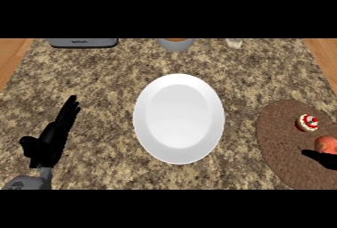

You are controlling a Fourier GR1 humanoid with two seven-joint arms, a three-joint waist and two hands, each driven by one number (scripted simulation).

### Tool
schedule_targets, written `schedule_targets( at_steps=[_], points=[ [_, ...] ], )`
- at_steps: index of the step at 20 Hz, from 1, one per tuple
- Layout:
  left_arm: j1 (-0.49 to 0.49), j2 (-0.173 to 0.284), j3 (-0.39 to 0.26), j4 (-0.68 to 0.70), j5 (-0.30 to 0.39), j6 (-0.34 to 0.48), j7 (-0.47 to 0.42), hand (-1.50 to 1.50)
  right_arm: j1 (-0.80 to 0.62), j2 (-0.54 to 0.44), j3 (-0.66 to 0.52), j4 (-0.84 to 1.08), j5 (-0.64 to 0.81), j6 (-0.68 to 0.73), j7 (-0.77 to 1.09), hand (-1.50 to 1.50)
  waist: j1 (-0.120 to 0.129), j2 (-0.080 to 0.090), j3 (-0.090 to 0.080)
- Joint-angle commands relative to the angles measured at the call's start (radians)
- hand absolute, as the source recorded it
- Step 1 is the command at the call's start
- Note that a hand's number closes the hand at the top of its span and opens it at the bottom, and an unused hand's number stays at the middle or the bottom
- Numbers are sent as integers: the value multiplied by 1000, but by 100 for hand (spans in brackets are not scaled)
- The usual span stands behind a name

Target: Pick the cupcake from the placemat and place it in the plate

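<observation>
A small cupcake (306, 123) with white frosting and red bits sits on the round brown placemat (289, 147) at the right edge of the counter. The white plate (179, 118) lies in the middle with nothing on it. Only a bit of my right hand (322, 159) shows at the right edge, on the placemat just below an orange-red object (326, 144); the cupcake is a short way above it, untouched. My left hand (52, 138) rests open at the lower left, fingers pointing up, well away from the plate.
A grey appliance (84, 42), a bowl (175, 43) and a small pale jar (233, 42) stand along the counter's far edge. Wooden surfaces (13, 58) flank the granite top on both sides.
</observation>
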Motion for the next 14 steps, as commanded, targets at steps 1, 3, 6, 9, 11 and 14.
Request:
schedule_targets(
  at_steps=[1,3,6,9,11,14],
  points=[
    [-12,-23,0,-6,-23,33,18,0,69,-99,-1,-83,79,-15,127,-150,-7,-2,-2],
    [-15,-22,1,8,-22,17,18,0,63,-162,14,-60,127,12,178,-150,-2,0,-2],
    [28,-27,-9,-25,-36,23,1,0,81,-205,63,-42,228,18,210,-150,11,0,-1],
    [-8,-45,1,8,-40,23,12,0,70,-297,49,-96,218,117,339,-150,1,0,-1],
    [-20,-16,42,19,-19,-30,16,0,115,-226,77,-96,264,87,335,-150,1,0,-1],
    [-3,-62,13,-26,-55,5,47,0,-1,-219,104,-29,297,133,415,-150,12,1,0]
  ],
)
